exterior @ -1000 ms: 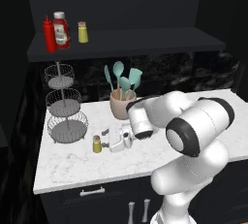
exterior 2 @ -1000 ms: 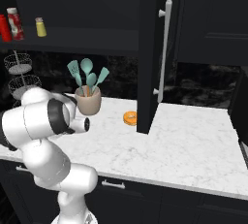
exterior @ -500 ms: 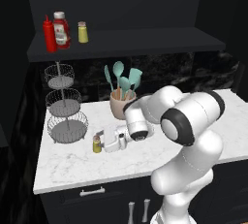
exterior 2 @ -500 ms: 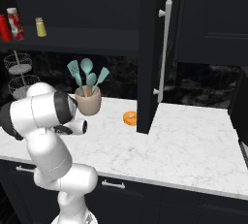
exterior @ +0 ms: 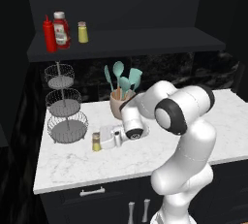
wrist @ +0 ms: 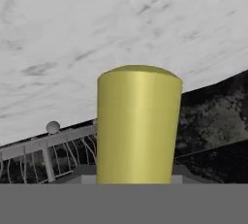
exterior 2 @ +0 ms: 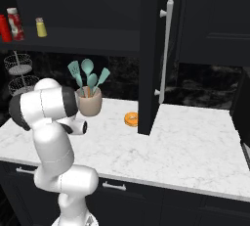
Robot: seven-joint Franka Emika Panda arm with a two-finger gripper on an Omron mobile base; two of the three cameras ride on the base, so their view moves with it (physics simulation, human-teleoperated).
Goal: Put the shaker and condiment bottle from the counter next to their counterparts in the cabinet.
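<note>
- Yellow-olive and silver-capped, the shaker (exterior: 96, 141) is held upright in the gripper just off the counter (exterior: 72, 167), between the wire basket stand (exterior: 65, 106) and the robot's white hand.
- The gripper (exterior: 114, 138) lies low and level above the counter, its jaws closed on the shaker.
- In the hand view the shaker's yellow body (wrist: 138, 126) rises close in front of the camera, its base at the top and its cap end hidden behind the grey band at the bottom of the picture; the fingertips themselves cannot be made out there.
- Behind it in that tilted view run the marble worktop (wrist: 97, 34) and part of the basket stand's wire rail (wrist: 43, 145).
- In the right base view the arm's own white bulk hides the hand and the held shaker.
- On the cabinet (exterior: 145, 41) shelf stand the slim red condiment bottle (exterior: 49, 34), the wider red bottle with white cap and label (exterior: 60, 29) touching or just beside it, and a second yellow shaker (exterior: 83, 32) a little apart to their right.
- A tan pot of teal utensils (exterior: 121, 94) sits behind the arm, its base partly hidden.
- An orange ring (exterior 2: 131, 119) lies on the marble beside the open cabinet door (exterior 2: 151, 54); what it is cannot be told.
</note>
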